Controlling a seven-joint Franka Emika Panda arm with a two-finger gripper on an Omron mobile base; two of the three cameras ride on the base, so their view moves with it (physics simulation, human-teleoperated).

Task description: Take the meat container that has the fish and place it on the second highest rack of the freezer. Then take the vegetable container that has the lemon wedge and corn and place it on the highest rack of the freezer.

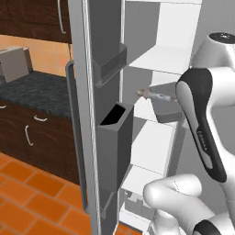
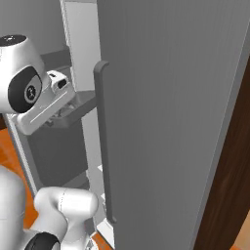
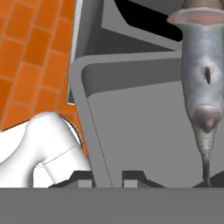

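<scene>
So the meat container (image 1: 166, 106) with the fish (image 1: 155, 95) is in front of the freezer (image 1: 151, 59), not yet on a rack. The pincer (image 3: 107, 177) straddles its rim, can't tell if it's gripping. Next: move the container into the freezer, onto the second highest rack.

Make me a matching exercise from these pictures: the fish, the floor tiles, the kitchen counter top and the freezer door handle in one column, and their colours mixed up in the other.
Things:
1. fish
2. floor tiles
3. counter top
4. freezer door handle

Colours:
A. orange
B. plain grey
C. silvery grey with pinkish patches
D. dark speckled

Pairs: 1-C, 2-A, 3-D, 4-B
</scene>
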